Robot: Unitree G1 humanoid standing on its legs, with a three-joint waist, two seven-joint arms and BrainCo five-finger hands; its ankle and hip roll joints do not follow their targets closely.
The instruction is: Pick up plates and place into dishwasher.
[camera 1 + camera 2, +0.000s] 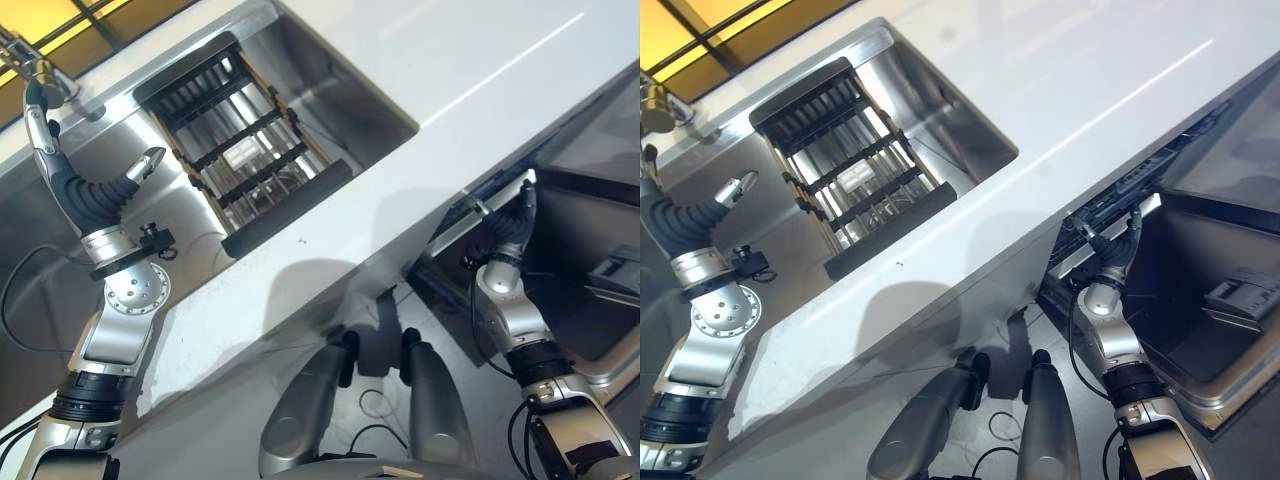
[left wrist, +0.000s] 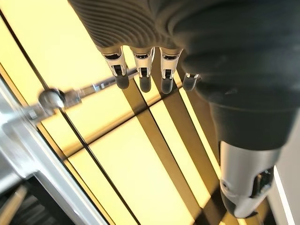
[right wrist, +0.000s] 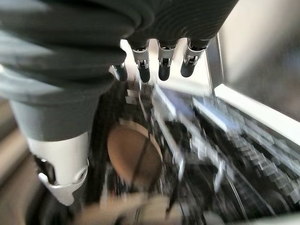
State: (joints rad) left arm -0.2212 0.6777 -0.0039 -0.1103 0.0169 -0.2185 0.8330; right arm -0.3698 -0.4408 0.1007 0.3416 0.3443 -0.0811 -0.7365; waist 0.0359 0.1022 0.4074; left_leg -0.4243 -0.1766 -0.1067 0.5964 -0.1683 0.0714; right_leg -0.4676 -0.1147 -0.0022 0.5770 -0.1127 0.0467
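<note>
A round brown plate point(image 3: 133, 152) stands among the wires of the dishwasher's rack point(image 3: 234, 136), just beyond my right hand point(image 3: 161, 63). That hand point(image 1: 512, 222) reaches into the front of the rack with relaxed fingers and holds nothing. My left hand point(image 1: 75, 185) is raised over the sink point(image 1: 330, 80) at the far left, open and empty, its fingers point(image 2: 143, 70) pointing up towards the tap point(image 2: 70, 96).
A black dish rack point(image 1: 240, 150) lies across the steel sink. A white counter point(image 1: 470, 80) runs between the sink and the dishwasher. The dishwasher's door point(image 1: 1200, 310) hangs open to the right of my right arm.
</note>
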